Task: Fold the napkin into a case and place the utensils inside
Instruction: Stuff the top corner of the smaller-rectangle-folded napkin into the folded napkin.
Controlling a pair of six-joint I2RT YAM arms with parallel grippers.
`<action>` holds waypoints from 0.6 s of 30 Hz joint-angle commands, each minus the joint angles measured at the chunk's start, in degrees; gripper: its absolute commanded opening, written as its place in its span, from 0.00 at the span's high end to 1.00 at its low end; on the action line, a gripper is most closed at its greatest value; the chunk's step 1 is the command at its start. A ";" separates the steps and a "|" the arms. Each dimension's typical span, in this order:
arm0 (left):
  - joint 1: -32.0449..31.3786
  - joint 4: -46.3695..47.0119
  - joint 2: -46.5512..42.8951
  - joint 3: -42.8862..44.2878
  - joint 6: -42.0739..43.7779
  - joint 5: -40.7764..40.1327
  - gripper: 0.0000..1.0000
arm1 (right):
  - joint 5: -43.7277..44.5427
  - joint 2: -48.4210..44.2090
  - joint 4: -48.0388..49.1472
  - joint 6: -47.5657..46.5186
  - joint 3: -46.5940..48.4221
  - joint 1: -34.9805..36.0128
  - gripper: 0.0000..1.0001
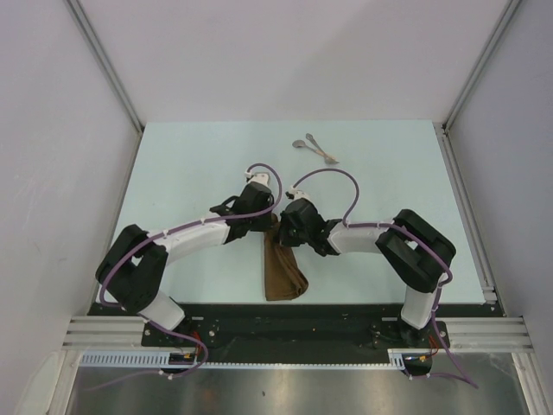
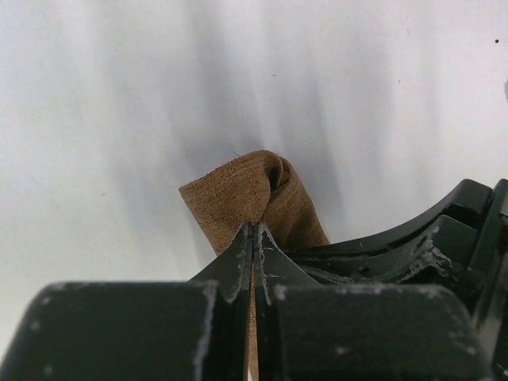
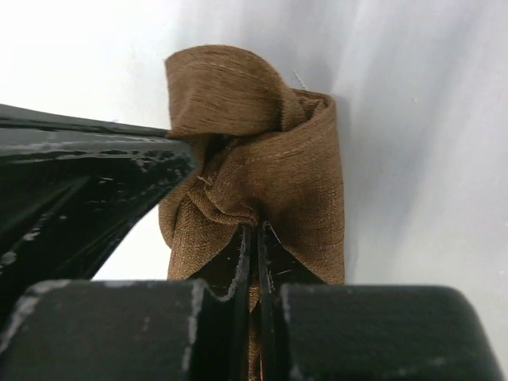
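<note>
You pinch the brown napkin (image 1: 283,270) near the table's front edge, left gripper (image 2: 252,232) and right gripper (image 3: 255,232) both clamped on its bunched end, apparently to shape the fold; the utensils (image 1: 315,149) wait well beyond.

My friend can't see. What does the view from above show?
Two robot arms meet over a pale table, the left fingers and right fingers both shut on the far end of a folded brown napkin that runs back toward the arms' bases. Two silvery utensils lie apart from it near the far edge.
</note>
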 commanded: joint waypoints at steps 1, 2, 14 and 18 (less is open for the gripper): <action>0.48 2.30 -0.42 0.69 -1.47 1.42 1.00 | -1.80 -2.65 1.60 -2.67 -0.39 -0.93 0.96; 0.48 2.66 -0.59 -0.10 -1.47 1.77 1.00 | -2.25 -2.47 1.86 -2.68 -0.04 -1.28 0.95; 0.57 2.57 -2.44 -2.92 -1.55 1.16 1.00 | -5.41 -1.68 4.85 -4.96 0.67 -1.90 0.67; 0.57 1.87 -2.44 -3.19 -1.47 0.81 1.00 | -5.33 -1.50 5.73 -5.49 0.58 -1.73 0.63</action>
